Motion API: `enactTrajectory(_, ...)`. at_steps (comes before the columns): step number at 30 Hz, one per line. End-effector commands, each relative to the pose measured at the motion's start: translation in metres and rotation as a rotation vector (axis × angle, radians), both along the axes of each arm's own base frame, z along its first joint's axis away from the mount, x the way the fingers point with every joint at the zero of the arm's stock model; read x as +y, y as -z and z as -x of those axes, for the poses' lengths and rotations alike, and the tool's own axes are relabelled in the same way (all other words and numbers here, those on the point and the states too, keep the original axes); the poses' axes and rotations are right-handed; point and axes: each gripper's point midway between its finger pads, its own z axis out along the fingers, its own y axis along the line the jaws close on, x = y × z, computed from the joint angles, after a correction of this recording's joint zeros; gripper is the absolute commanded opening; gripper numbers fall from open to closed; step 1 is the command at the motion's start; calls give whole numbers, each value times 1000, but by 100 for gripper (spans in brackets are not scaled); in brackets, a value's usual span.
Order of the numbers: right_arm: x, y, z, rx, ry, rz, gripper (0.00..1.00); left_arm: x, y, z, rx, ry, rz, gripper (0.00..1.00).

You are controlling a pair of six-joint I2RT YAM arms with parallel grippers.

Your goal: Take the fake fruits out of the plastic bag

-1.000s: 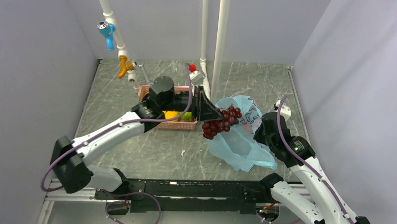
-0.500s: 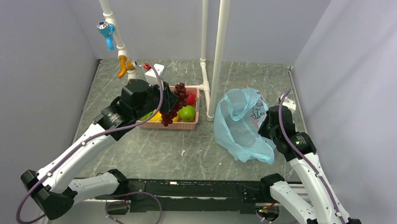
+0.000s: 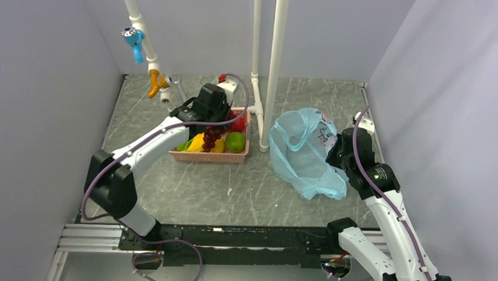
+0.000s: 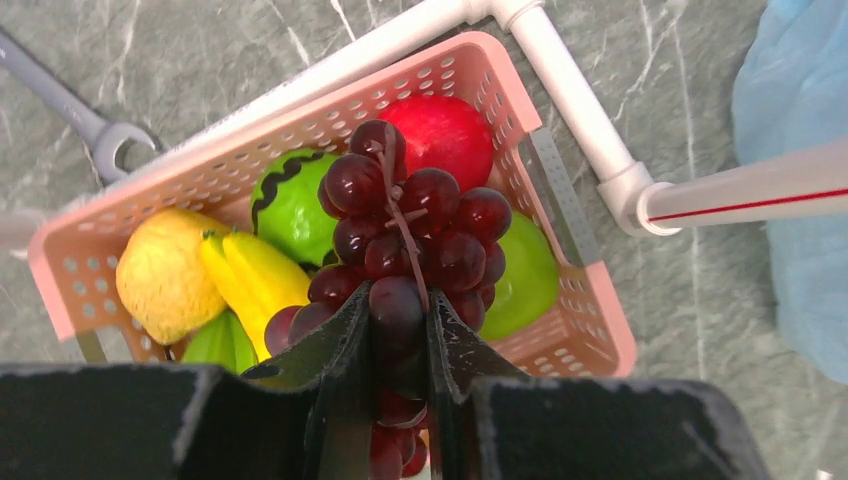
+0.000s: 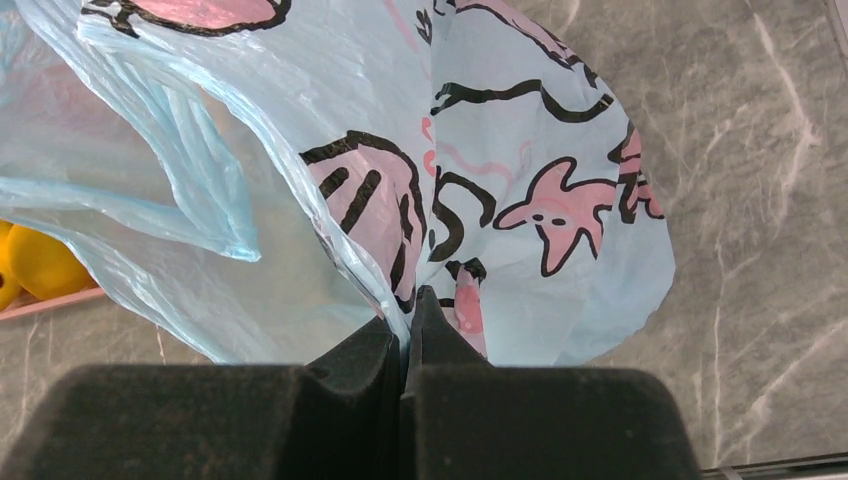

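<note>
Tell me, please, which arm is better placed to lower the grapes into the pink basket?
Left. The left gripper is shut on the grapes directly above the pink basket, while the right gripper is pinching the plastic bag off to the side.

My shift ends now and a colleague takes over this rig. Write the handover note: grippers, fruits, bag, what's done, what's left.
Left gripper: shut on the grapes, held over the pink basket.
Right gripper: shut on the plastic bag, pinching its wall.
Done: red apple, watermelon, pear, bananas and green apple lie in the basket.
Left: set the grapes in the basket and let go. The bag looks slack, but check inside it for more fruit.
</note>
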Motion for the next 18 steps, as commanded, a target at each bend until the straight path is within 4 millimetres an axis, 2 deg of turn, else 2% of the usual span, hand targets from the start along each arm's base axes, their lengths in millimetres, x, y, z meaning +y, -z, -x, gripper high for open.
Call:
enactTrajectory(1, 3, -21, -13, -76, -18, -6, 0, -18, -7, -21, -53, 141, -82, 0)
enactTrajectory(8, 4, -17, -16, -68, -18, -15, 0, -20, 28, -26, 34, 156, -145, 0)
enactTrajectory(9, 4, -17, -16, -65, -16, -12, 0, -20, 32, -26, 46, 156, -151, 4)
enactTrajectory(10, 2, -15, -16, -59, -13, -8, 0, -18, 34, -26, 55, 148, -158, 11)
enactTrajectory(12, -1, -15, -16, -54, 1, -1, 0, -12, 36, -26, 68, 109, -171, 41)
enactTrajectory(14, -3, -15, -18, -51, 15, -2, 0, -2, 34, -26, 73, 34, -169, 60)
enactTrajectory(18, -9, -18, -27, -55, 46, -5, 0, 7, 15, -17, 50, -22, -126, 71)
